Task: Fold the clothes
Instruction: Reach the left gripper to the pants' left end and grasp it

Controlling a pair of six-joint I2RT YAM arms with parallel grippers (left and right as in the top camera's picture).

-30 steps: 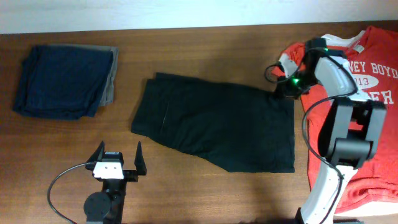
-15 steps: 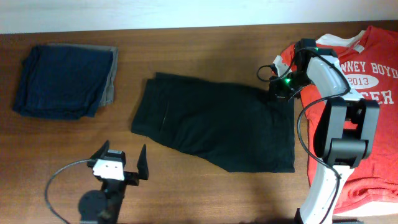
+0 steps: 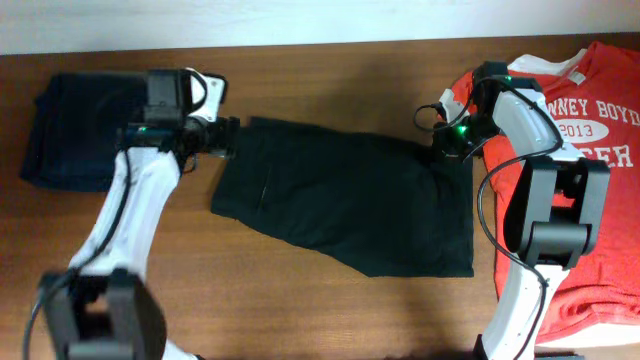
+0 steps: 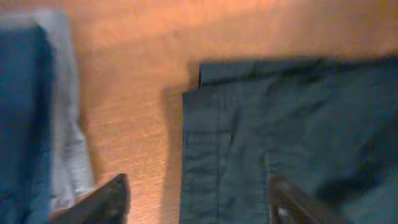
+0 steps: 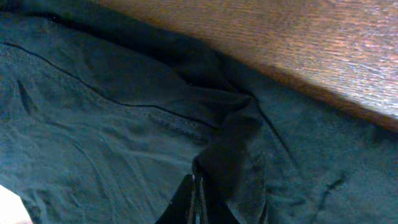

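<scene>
— Where are the shorts (image 3: 350, 205)?
— Spread flat mid-tabletop (image 3: 330, 80). The right gripper (image 3: 446, 148) is pinched tight on a bunched fold at their two o'clock corner.
— And the left gripper (image 3: 222, 141)?
— Spread wide over the ten o'clock corner, holding nothing. I'd drop it straight down, catch both layers at the hem, then lift both corners level and carry them toward six o'clock, clear of the folded pile (image 3: 70, 140) at nine.
</scene>
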